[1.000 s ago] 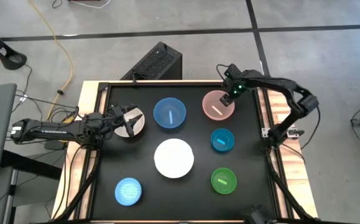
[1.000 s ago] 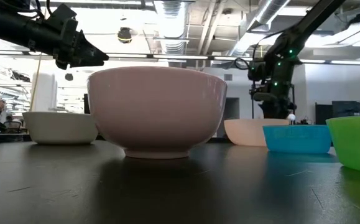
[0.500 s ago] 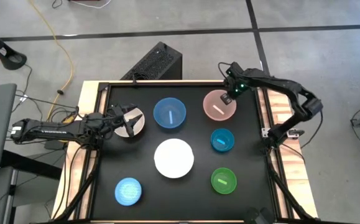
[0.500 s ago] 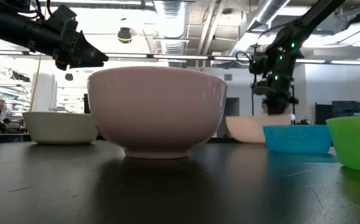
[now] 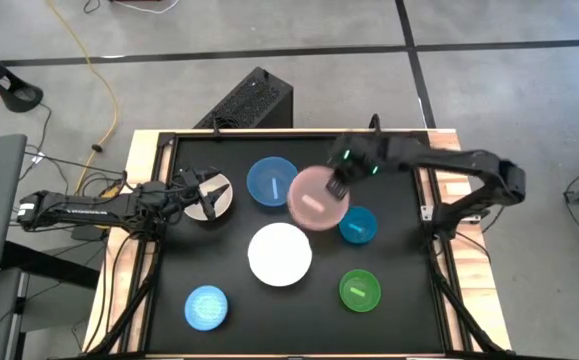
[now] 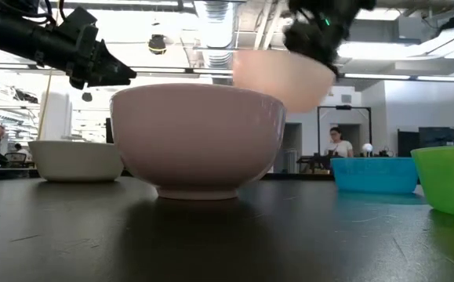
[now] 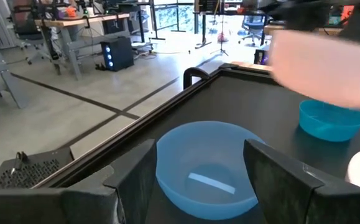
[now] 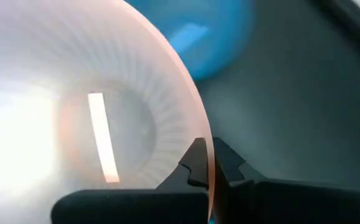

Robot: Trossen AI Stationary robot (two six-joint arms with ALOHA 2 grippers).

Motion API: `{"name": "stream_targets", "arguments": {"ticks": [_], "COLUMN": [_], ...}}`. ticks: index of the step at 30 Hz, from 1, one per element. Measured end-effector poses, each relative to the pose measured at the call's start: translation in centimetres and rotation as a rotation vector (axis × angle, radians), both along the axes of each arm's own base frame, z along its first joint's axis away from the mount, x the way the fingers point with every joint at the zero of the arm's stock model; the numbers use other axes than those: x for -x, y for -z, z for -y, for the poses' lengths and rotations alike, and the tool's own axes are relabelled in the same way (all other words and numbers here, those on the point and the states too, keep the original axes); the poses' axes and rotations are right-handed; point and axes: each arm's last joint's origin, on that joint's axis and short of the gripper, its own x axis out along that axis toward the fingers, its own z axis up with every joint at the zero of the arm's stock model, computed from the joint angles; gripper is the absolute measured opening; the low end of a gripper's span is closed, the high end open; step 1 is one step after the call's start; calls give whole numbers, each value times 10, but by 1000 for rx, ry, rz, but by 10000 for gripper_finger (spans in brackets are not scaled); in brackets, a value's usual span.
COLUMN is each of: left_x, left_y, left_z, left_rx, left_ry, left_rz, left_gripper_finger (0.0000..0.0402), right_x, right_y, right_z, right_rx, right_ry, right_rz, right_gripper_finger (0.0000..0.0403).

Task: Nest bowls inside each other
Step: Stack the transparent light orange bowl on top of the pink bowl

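Note:
My right gripper [image 5: 337, 186] is shut on the pink bowl [image 5: 316, 199], which hangs above the table between the blue bowl [image 5: 272, 183] and the small teal bowl [image 5: 357, 226]. The large white bowl [image 5: 280, 254] stands on its base at the table's middle. The green bowl [image 5: 360, 290] and the light blue bowl [image 5: 206, 307] stand nearer the front edge. My left gripper [image 5: 212, 196] stays open, level, above the cream-white bowl [image 6: 76, 160] at the left, touching nothing. My right gripper holds the pink bowl by its rim [image 8: 206, 144] on the bowl's right side. One finger is inside the bowl and one outside, pinching the wall. The fingers slant down from the table's right. The bowl is lifted clear of the table, opening up.
A raised black rim [image 5: 424, 200] frames the dark table. The far right corner, where the pink bowl stood, is bare mat. A black box [image 5: 249, 100] stands on the floor behind the table. People show in the room beyond, in the low view.
My right gripper has shut on the pink bowl's rim at the far right, then risen and swung toward the table's left and middle. The bowl has been lifted clear of the table and now hangs between the blue and teal bowls.

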Motion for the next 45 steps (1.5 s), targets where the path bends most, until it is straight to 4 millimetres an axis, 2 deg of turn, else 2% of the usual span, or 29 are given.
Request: {"name": "stream_targets", "arguments": {"ticks": [4,7,10,13,18,26,43,45], "left_x": [0,0,-1,-1,-2,-2,-2,-2], "left_y": [1,2,3,5,4,4,4,4], "left_z": [0,1,2,3,4,4,4,4], "left_rx": [18,23,39,52,59,58,58,58], "left_ry": [-1,19,73,109,146,151,150,150], "left_rz": [0,-13,-17,-23,-20,-15,-15,-16], "left_gripper_finger": [232,232,232,232,232,232,231,231], "right_x": [-34,-61,-85,-103,-123,-126,-125,-125], "right_y": [-6,1,14,24,38,51,51,46], "right_z": [-48,-75,-95,-105,-108,-105,-103,-102], "right_rx": [1,5,39,39,15,-2,20,9], "right_ry": [-112,-147,-154,-176,-188,-177,-182,-206], "right_rz": [72,87,49,22,-36,-103,-116,-126], "right_gripper_finger": [4,4,3,3,3,8,120,132]}}
